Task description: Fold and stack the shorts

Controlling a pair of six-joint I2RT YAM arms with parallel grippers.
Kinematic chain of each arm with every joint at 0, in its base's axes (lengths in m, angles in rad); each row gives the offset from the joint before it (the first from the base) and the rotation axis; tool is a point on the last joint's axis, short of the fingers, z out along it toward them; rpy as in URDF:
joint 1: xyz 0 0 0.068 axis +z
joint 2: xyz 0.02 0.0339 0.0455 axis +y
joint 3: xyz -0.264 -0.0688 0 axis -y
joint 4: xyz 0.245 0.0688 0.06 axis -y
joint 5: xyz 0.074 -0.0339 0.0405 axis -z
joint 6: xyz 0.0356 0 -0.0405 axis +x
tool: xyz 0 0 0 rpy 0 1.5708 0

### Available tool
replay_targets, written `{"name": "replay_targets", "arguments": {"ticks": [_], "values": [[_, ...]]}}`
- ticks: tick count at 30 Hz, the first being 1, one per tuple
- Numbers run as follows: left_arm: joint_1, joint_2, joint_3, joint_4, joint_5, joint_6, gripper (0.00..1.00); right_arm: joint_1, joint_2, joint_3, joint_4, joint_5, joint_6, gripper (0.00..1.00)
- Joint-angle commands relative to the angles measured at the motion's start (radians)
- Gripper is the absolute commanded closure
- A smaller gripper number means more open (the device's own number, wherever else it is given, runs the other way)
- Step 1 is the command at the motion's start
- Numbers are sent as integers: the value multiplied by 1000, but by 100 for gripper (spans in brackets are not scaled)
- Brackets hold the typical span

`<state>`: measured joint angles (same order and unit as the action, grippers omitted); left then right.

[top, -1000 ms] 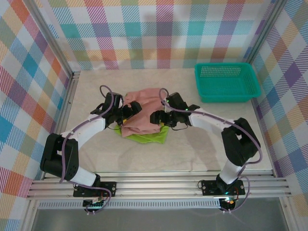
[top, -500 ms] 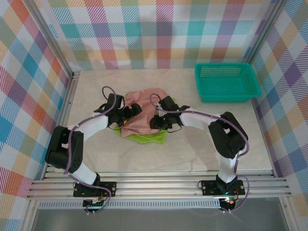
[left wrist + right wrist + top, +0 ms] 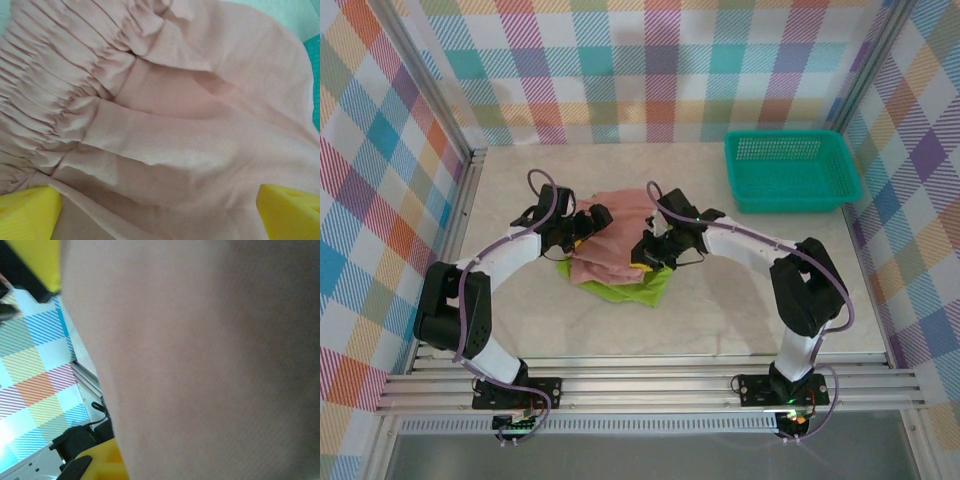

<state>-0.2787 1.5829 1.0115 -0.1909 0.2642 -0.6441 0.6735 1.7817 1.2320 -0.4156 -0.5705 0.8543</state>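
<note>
Top: pink shorts (image 3: 617, 238) bunched on green shorts (image 3: 632, 291), mid table (image 3: 740, 310). Left claw (image 3: 584, 228) at pink's left edge, right claw (image 3: 647, 258) at its near-right edge. L wrist: left claw spread wide, holding nothing, gathered waistband (image 3: 45, 85) above fingers (image 3: 27, 210). R wrist: pink shorts drape over lens, so can't tell right claw's grip. Prob light, limp, will slide on green. Pinch waistband/hem edges, not mid-panel.

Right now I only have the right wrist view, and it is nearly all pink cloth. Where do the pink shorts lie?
Observer: The pink shorts lie on top of the green shorts in the middle of the table; green shows at the near edge.
Operator: And the left arm?
Observer: The left gripper is open, over the pink pair's gathered waistband.
Operator: Anything else out there?
Observer: A teal basket in the far right corner, apart from the shorts.
</note>
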Motion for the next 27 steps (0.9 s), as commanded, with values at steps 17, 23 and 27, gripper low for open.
{"name": "replay_targets", "arguments": {"ticks": [17,23,27], "values": [[7,-82,131,-135,20,55,0,-21,-252,-112,-135,247,-172,12],[7,-137,131,-117,17,42,0,-130,-248,-81,-163,301,-143,1],[7,-167,122,-135,4,51,0,-151,-135,-24,-134,336,-144,1]]}}
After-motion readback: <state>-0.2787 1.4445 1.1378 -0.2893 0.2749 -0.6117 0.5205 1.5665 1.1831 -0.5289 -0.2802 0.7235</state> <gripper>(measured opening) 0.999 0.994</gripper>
